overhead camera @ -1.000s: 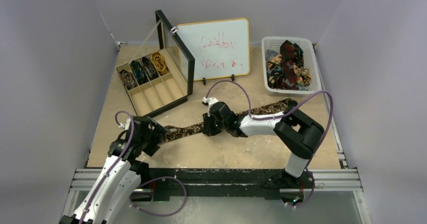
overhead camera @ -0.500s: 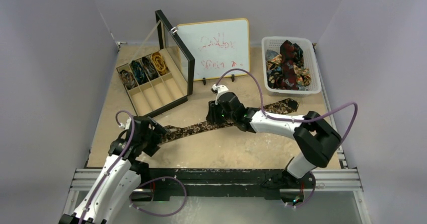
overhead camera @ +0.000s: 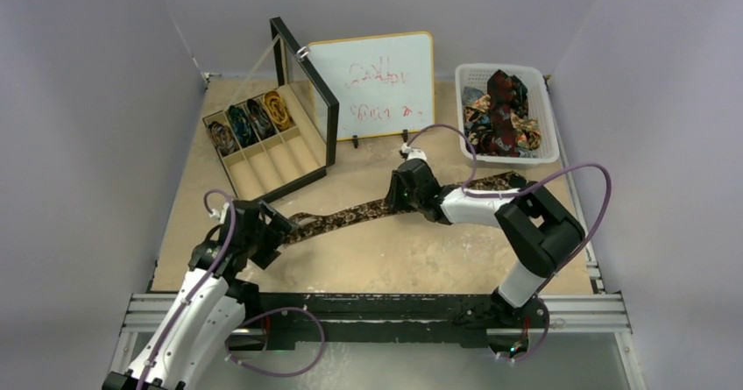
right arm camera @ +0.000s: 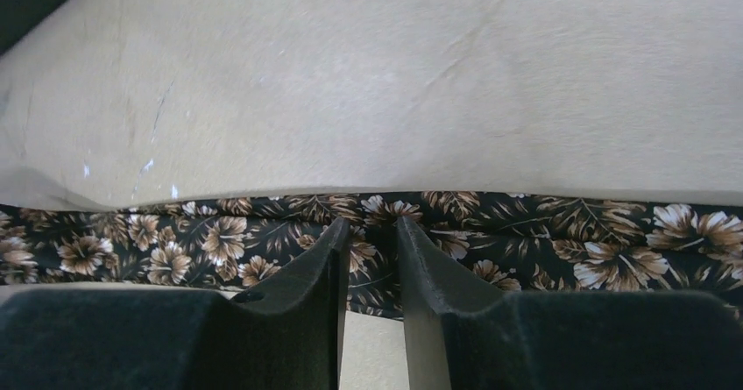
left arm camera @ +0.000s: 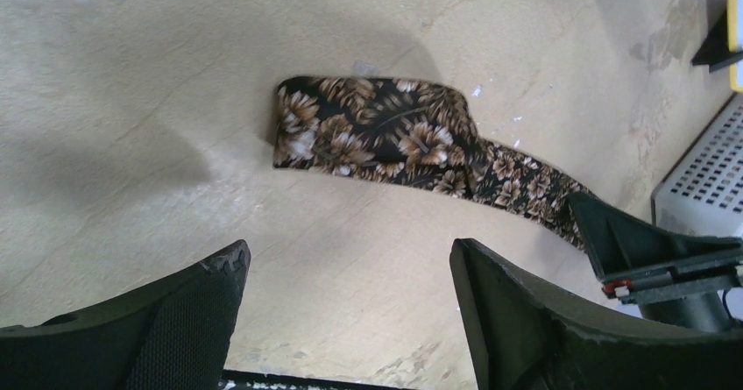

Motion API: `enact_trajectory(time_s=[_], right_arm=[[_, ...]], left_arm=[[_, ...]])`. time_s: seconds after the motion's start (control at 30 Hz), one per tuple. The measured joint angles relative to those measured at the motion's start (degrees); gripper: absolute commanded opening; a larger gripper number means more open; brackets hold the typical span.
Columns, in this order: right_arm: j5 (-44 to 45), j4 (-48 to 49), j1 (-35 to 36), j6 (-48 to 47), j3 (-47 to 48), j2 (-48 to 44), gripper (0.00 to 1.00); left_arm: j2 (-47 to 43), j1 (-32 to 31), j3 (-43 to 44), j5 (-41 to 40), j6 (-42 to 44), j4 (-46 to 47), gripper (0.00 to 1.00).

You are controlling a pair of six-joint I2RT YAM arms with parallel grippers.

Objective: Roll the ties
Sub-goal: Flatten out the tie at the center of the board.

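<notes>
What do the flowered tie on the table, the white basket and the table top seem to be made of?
The tie looks like woven printed fabric, perhaps silk or polyester, with a faint sheen; it lies limp and bends softly. The basket looks like white moulded plastic, smooth, its walls pierced with a regular grid of holes. The table top is probably wood board, matte tan, with scuffs and pale marks.

The left hand (left arm camera: 350, 263) hangs low, fingers spread wide. The right arm (overhead camera: 477, 208) reaches forward, the right hand (right arm camera: 371, 232) with fingers nearly together.
</notes>
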Motion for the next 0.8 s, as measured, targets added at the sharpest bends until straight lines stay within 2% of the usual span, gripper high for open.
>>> enact_trajectory(time_s=[0.27, 0.43, 0.57, 0.63, 0.8], right_arm=[[1.2, 0.9, -6.6, 6.4, -4.7, -4.0, 0.29], [3.1, -6.9, -10.3, 8.1, -7.7, -10.6, 0.31], [5.1, -12.6, -10.8, 7.7, -7.9, -16.3, 0.39], [4.3, -12.3, -10.9, 5.7, -7.8, -18.9, 0.42], [-7.4, -2.5, -10.3, 0.7, -7.0, -20.5, 0.45]], left_arm=[[4.7, 0.0, 0.0, 3.6, 4.2, 6.1, 0.83], [8.2, 0.0, 0.0, 5.3, 7.7, 9.5, 0.83], [9.0, 0.0, -0.5, 6.6, 9.0, 12.0, 0.83], [9.0, 0.0, -0.9, 7.3, 9.6, 13.5, 0.83], [10.3, 0.0, -1.6, 9.4, 11.1, 16.9, 0.82]])
